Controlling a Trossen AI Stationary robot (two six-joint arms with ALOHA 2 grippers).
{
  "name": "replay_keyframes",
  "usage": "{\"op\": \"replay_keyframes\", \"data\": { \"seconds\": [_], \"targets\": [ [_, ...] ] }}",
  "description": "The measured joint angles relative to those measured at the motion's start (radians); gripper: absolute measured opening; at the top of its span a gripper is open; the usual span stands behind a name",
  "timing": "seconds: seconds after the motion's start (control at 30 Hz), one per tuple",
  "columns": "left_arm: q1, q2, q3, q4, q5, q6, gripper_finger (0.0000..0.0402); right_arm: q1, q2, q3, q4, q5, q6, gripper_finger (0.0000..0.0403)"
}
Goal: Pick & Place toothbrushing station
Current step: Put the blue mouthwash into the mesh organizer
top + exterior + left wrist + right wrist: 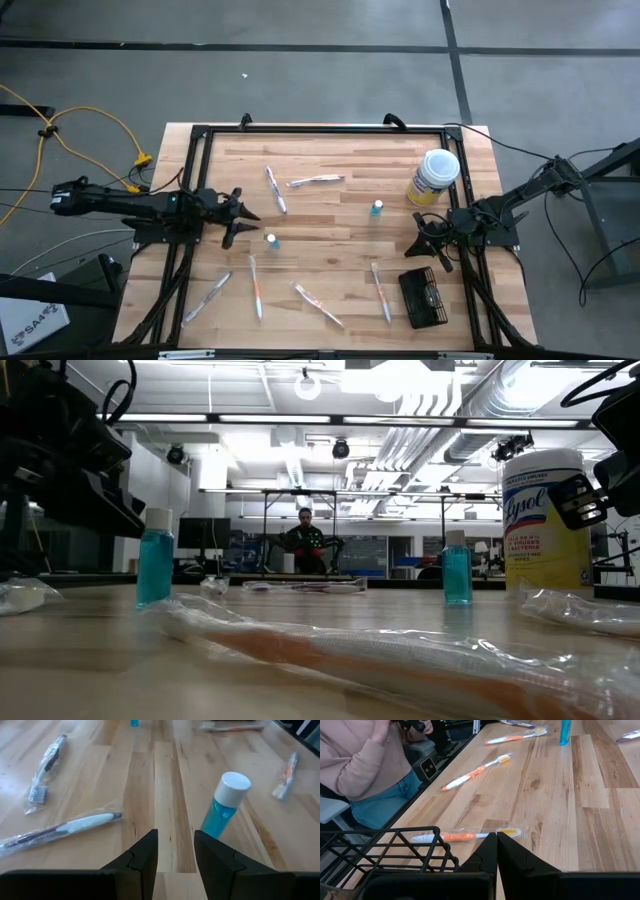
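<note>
right end effector [496,851], fingers pressed together and empty, hovers beside the black wire-mesh basket [424,297], apparently staging a pick; left end effector [175,857] moves slowly, parted narrowly, empty.

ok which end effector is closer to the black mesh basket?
Right. The right end effector sits just above the black mesh basket at the table's right side; the left end effector is far across the table, by a blue bottle.
</note>
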Motion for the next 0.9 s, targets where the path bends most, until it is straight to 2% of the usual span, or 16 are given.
{"op": "replay_keyframes", "data": {
  "seconds": [0.63,0.9],
  "targets": [
    [-0.35,0.01,-0.019,0.04,-0.433,-0.186,0.0122,0.0,0.0,0.0,0.0,0.0,0.0,0.0002],
    [-0.426,0.101,-0.02,0.111,-0.515,-0.233,0.0122,0.0,0.0,0.0,0.0,0.0,0.0,0.0002]
  ]
}}
